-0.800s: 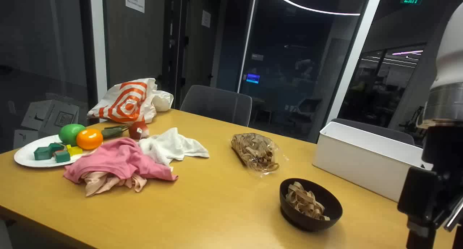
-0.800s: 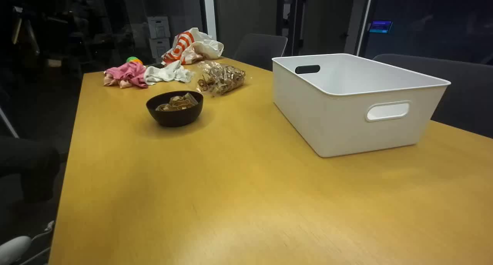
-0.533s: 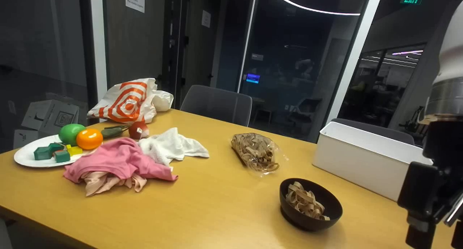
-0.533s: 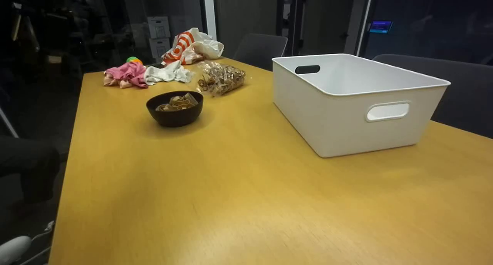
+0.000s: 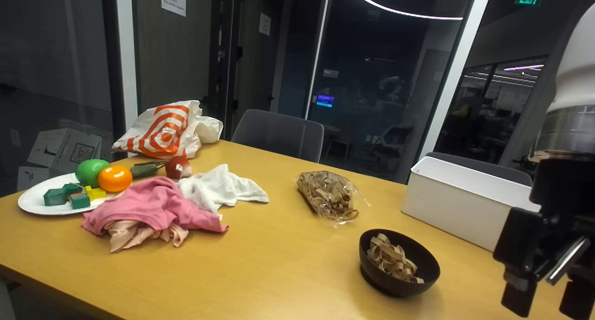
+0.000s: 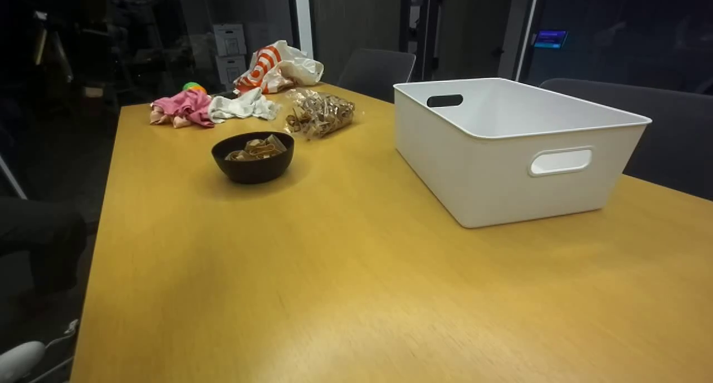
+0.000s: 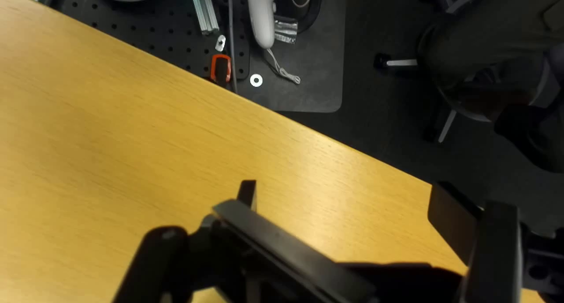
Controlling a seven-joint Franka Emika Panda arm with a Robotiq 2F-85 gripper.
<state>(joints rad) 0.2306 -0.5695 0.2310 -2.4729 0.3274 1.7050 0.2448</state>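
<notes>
While the pincer (image 5: 545,309) hangs over the table (image 5: 260,264), jaws wide apart, grip empty

White arm (image 5: 576,73) gets chopped off at the right in an exterior view, and the black gripper (image 5: 547,306) blocks the right end of the white bin (image 5: 465,208). Far left, the pink cloth (image 6: 192,106) hides most of the green ball (image 6: 192,86) in an exterior view. Wrist view's got blurry fingers (image 7: 495,250) plus a cut-off pale handle (image 7: 263,19), maybe a controller.

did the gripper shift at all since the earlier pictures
Yes: in an exterior view, the gripper has moved toward the picture's left relative to the white bin, now hiding more of it.
</notes>
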